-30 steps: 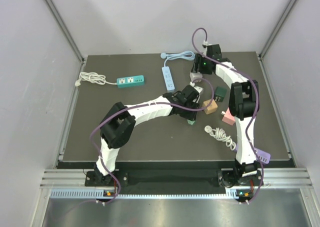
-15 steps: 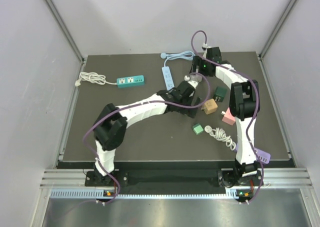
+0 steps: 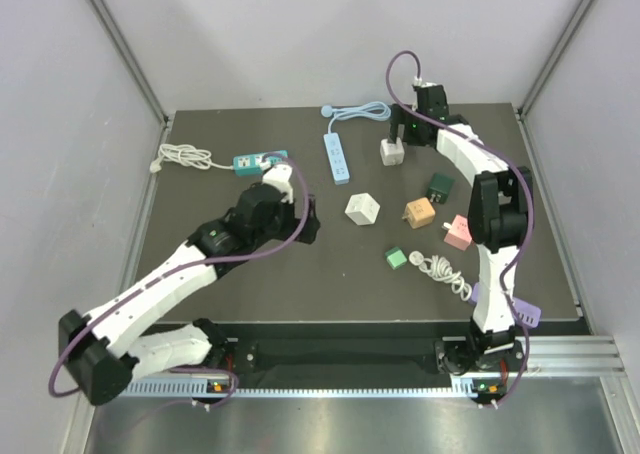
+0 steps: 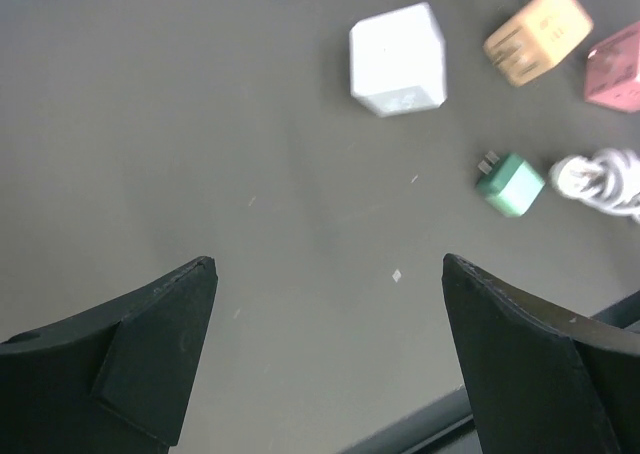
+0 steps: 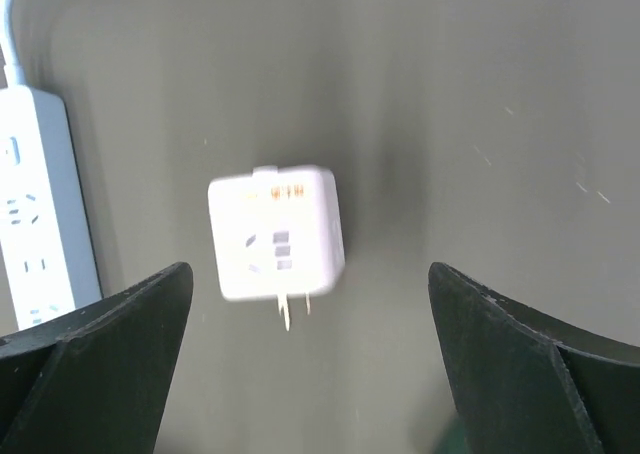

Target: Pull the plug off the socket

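Both pincers gape wide and empty: the left pincer (image 4: 327, 264) over bare tabletop (image 4: 250, 204), the right pincer (image 5: 310, 271) above the white socket adapter (image 5: 277, 234) (prongs showing). The white cube plug (image 3: 362, 209) lies well apart from it. Retreat straight upward, so neither piece gets nudged.

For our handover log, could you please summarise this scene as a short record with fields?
left gripper: open, empty, over bare table
right gripper: open, empty, above white adapter
white adapter: lying free, prongs exposed, beside light-blue power strip
green plug: loose on table, beside cable coil
white cube: stands alone, nothing plugged in
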Robot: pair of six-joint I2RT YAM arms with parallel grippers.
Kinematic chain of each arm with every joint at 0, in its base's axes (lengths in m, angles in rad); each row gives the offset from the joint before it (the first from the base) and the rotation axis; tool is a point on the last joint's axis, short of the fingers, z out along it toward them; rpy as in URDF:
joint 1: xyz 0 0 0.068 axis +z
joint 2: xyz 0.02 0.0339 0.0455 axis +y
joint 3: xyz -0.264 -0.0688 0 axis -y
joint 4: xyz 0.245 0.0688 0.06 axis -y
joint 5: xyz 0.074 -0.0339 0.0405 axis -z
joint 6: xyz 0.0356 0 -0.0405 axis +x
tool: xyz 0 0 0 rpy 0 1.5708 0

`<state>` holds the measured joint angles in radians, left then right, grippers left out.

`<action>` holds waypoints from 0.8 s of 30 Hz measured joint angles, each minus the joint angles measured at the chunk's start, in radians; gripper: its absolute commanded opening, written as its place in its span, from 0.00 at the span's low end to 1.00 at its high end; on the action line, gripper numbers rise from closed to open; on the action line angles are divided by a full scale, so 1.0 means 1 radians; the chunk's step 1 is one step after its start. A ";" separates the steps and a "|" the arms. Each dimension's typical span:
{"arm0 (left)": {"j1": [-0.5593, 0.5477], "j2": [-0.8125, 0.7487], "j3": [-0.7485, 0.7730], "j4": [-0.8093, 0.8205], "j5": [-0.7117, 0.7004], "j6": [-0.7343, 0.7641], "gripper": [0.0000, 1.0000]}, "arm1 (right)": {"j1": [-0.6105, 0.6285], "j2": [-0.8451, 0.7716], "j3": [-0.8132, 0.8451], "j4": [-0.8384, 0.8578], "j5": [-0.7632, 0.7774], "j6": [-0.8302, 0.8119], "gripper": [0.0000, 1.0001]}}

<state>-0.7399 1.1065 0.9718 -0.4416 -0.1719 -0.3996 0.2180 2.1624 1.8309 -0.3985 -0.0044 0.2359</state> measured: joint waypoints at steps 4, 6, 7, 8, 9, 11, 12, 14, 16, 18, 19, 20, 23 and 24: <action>0.043 -0.182 -0.159 -0.015 0.026 -0.036 0.98 | 0.045 -0.111 -0.080 -0.023 0.086 0.000 1.00; 0.058 -0.262 -0.227 -0.016 0.043 -0.057 0.98 | 0.091 -0.194 -0.164 -0.020 0.135 0.002 1.00; 0.062 -0.302 -0.261 -0.015 0.053 -0.071 0.99 | 0.120 -0.241 -0.216 -0.019 0.154 0.003 1.00; 0.063 -0.334 -0.291 -0.011 0.064 -0.084 0.99 | 0.154 -0.289 -0.268 -0.018 0.170 0.010 1.00; 0.064 -0.364 -0.322 -0.006 0.078 -0.099 0.98 | 0.187 -0.334 -0.321 -0.007 0.181 0.017 1.00; 0.064 -0.417 -0.385 0.013 0.106 -0.130 0.99 | 0.254 -0.432 -0.444 0.017 0.192 0.035 1.00; 0.064 -0.443 -0.416 0.022 0.119 -0.147 0.99 | 0.291 -0.481 -0.505 0.028 0.199 0.049 1.00; 0.065 -0.494 -0.480 0.058 0.153 -0.181 0.99 | 0.354 -0.577 -0.629 0.068 0.207 0.078 1.00; 0.065 -0.556 -0.552 0.109 0.186 -0.220 0.99 | 0.406 -0.682 -0.760 0.108 0.222 0.122 1.00; 0.065 -0.617 -0.623 0.172 0.216 -0.265 0.99 | 0.445 -0.794 -0.892 0.153 0.238 0.177 1.00; 0.065 -0.650 -0.661 0.206 0.231 -0.289 0.99 | 0.460 -0.852 -0.962 0.186 0.245 0.206 1.00; 0.065 -0.682 -0.701 0.254 0.244 -0.314 0.99 | 0.474 -0.911 -1.027 0.205 0.255 0.235 1.00; 0.065 -0.758 -0.802 0.360 0.282 -0.371 0.99 | 0.523 -1.107 -1.226 0.282 0.291 0.310 1.00; 0.065 -0.784 -0.835 0.389 0.293 -0.389 0.99 | 0.548 -1.203 -1.309 0.315 0.307 0.336 1.00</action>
<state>-0.6750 0.3225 0.1371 -0.0525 0.1215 -0.7887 0.7662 0.9596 0.5220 -0.0830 0.3027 0.5716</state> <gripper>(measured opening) 0.985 0.996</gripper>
